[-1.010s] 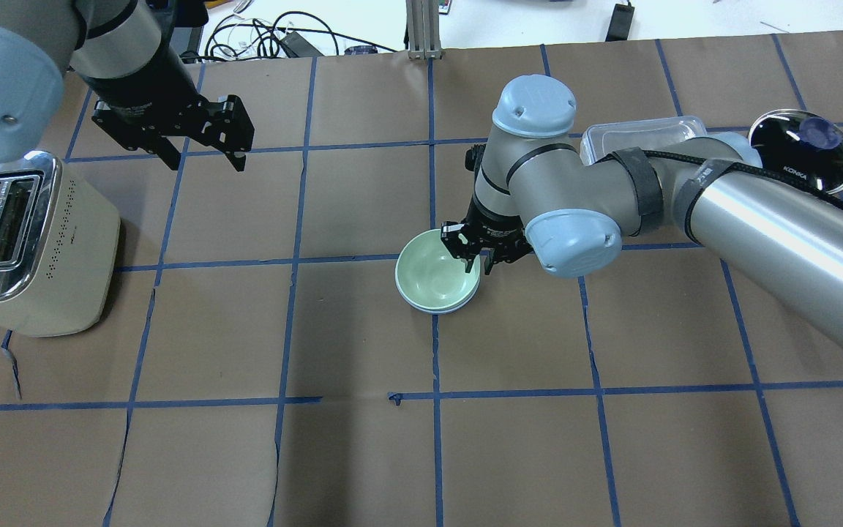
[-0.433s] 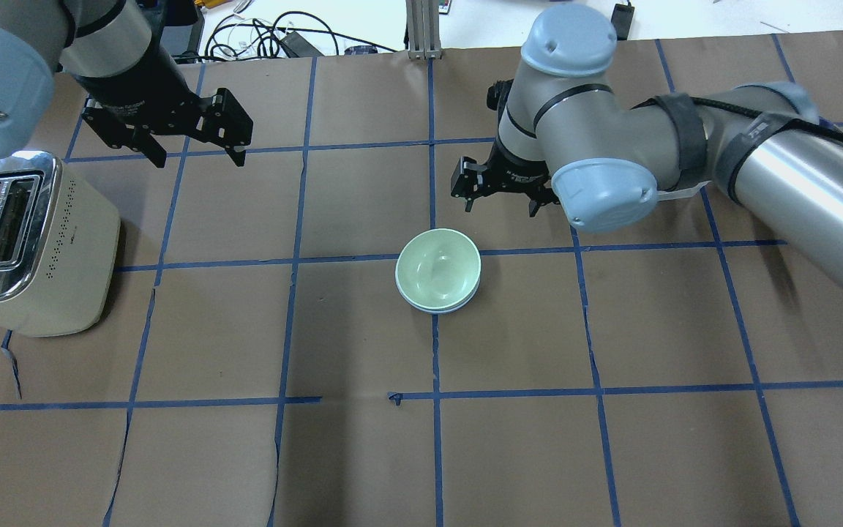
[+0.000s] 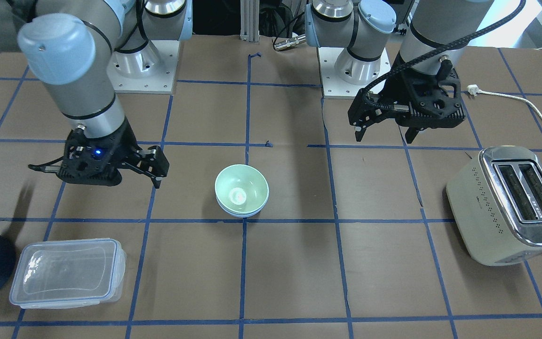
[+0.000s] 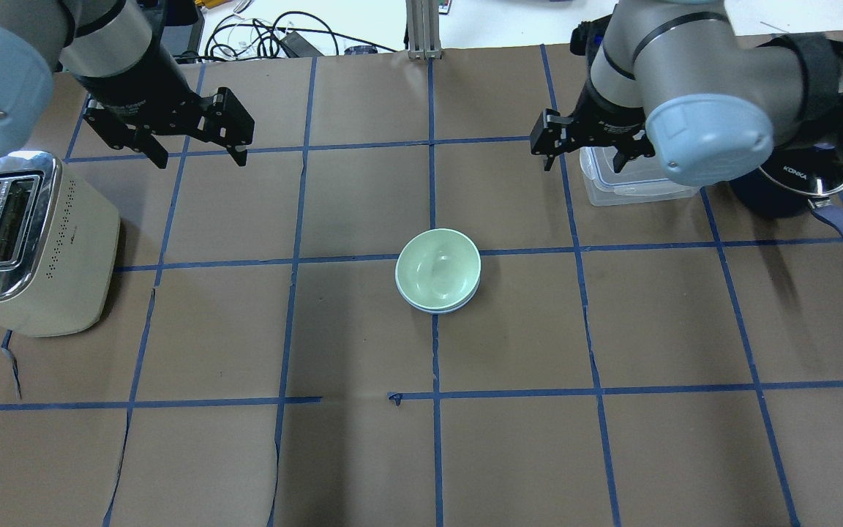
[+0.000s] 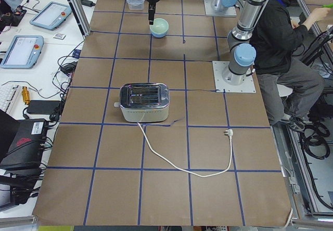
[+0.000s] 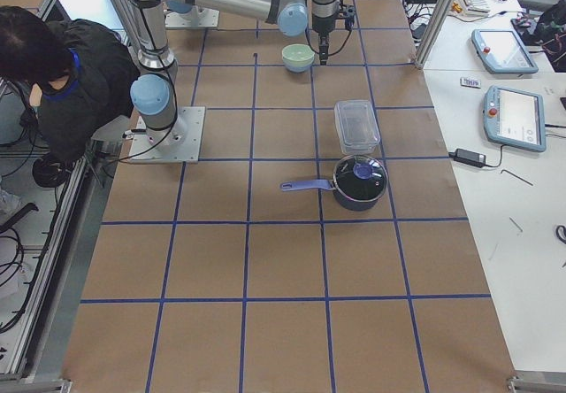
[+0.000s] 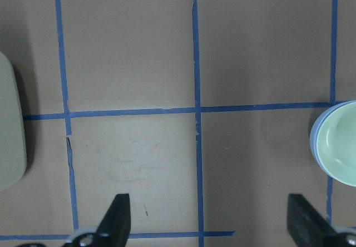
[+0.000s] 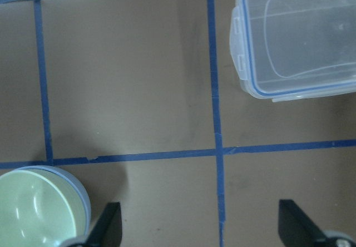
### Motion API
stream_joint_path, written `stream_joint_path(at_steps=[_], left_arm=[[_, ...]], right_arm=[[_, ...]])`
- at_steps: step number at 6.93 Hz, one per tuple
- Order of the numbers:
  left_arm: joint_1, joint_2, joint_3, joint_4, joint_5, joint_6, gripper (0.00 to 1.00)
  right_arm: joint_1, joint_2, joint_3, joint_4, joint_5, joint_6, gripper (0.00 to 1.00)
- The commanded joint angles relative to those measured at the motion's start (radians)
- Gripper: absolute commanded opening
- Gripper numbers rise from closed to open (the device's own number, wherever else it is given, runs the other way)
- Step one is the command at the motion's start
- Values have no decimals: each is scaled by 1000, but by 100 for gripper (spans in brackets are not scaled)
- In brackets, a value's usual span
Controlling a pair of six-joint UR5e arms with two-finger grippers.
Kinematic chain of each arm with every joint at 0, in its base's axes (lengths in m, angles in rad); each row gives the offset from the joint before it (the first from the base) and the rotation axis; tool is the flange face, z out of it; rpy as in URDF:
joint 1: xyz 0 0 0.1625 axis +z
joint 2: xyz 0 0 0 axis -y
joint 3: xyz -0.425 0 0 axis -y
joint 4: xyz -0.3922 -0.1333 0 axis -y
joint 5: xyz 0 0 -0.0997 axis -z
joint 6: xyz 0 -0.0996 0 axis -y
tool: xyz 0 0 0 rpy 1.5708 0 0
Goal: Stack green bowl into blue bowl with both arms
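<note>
Nearest on the bench [image 4: 363,454], mid-grid: green bowl [image 4: 437,267] sits nested inside blue bowl [image 3: 242,213], only a thin blue rim showing under it, stack level and flat on the paper. The stack is in the same spot as a second ago, no shift. Toaster [image 4: 26,241] is off to the robot's left, well apart from the bowls, untouched. What changed: right gripper [image 4: 584,157] was down at the green bowl's rim a second ago, then lifted off, and has now pulled back up and away to the far right, hanging over the near edge of the clear container [image 4: 634,183]. Its fingers are spread wide and hold nothing; the wrist view shows bare bench between them and the bowls at the frame corner. Left gripper [image 4: 200,157] is about where it was, hovering beyond the toaster, fingers also spread and empty, well apart from the stack. Farthest right, the pot [image 4: 787,194] is now uncovered by the arm's retreat. Judgement: the stack is placed and let go, the task looks done, and the right arm is clearing out.
</note>
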Motion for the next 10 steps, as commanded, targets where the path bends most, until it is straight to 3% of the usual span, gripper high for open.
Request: stream_joint_path(at_steps=[1,2,7,8,10], left_arm=[[-1,-3,4,-9,-3,-11,100],[-1,-1,0,-9,-3,-10,100],[1,2,-2,-9,0,1,100],[1,2,-3,-9,0,0,100],[-1,2,-3,-9,-2,-3,100]], right_arm=[[-50,-136,-2,117,-13,-40,100],[-53,-158,-8,217,-21,-36,100],[-55,-189,-71,359,-27,-49,100],[-53,-193,-120,384,-27,-50,100],[-52,-193,-119,402,-36,-53,100]])
